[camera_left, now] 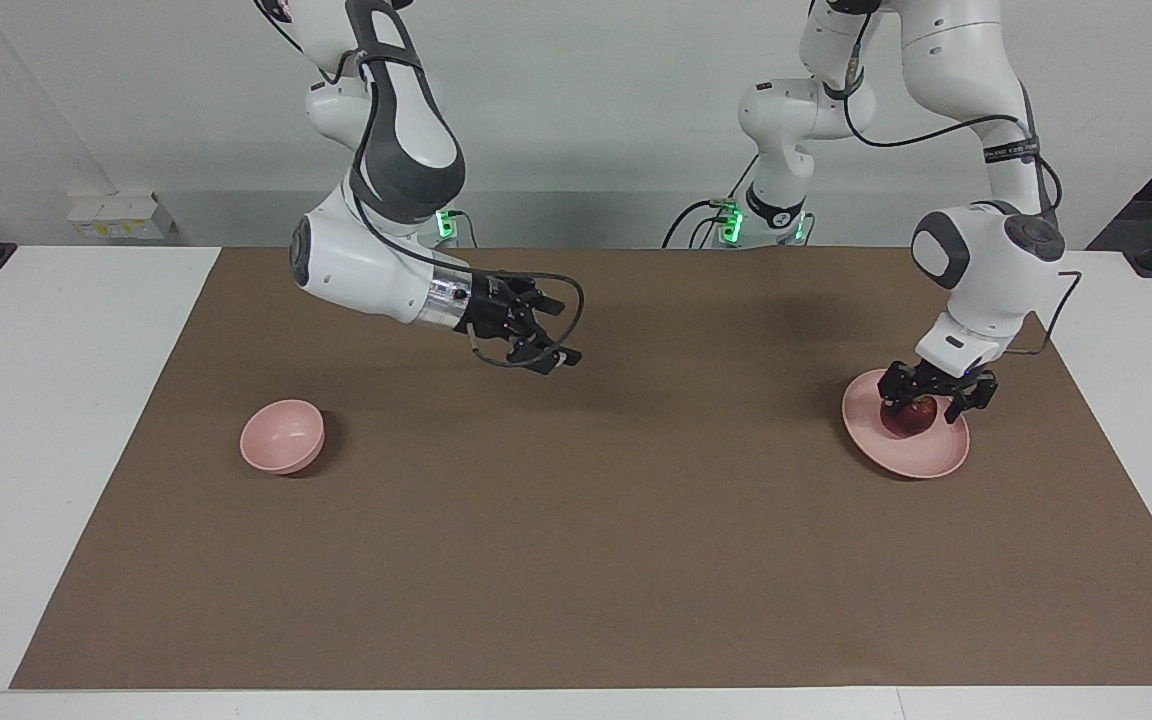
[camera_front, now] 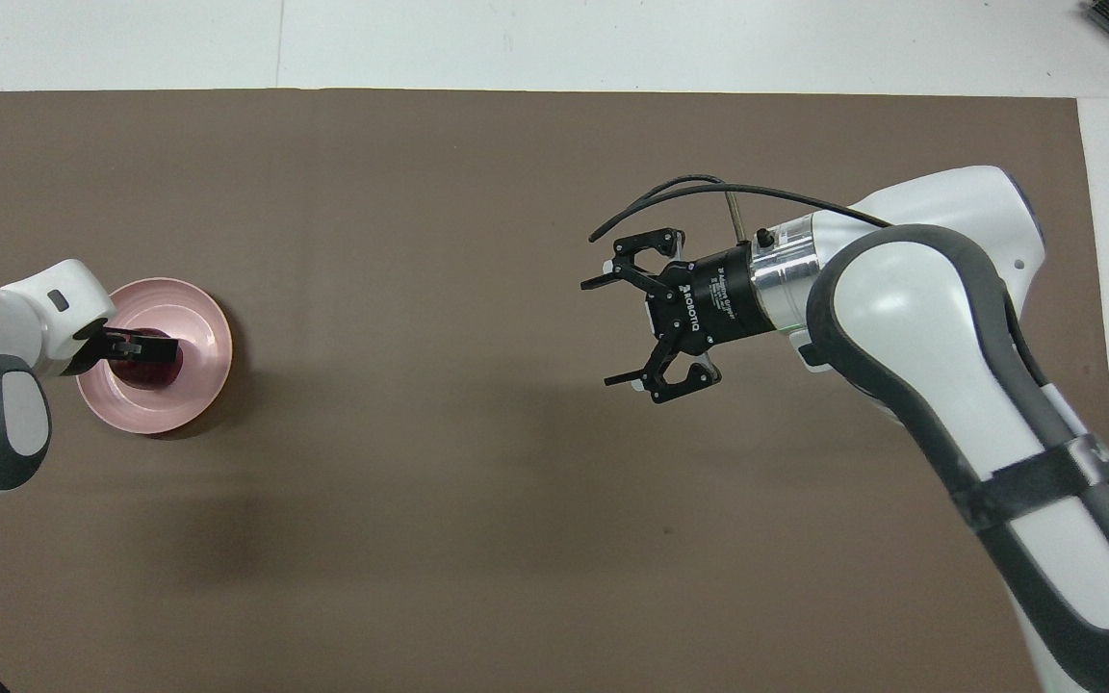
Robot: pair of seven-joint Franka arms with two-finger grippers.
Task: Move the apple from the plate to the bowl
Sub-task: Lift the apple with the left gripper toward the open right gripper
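Apple: on plate, toward left arm's end of mat.
Left gripper: down astride apple, still open.
Right gripper: fingers spread, empty, over mid-mat.
Bowl: toward right arm's end, empty.

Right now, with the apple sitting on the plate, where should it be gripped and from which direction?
Grip the apple across its round middle, coming straight down from above: the plate is shallow, so its sides stand clear. The left gripper is already over it, fingers astride.
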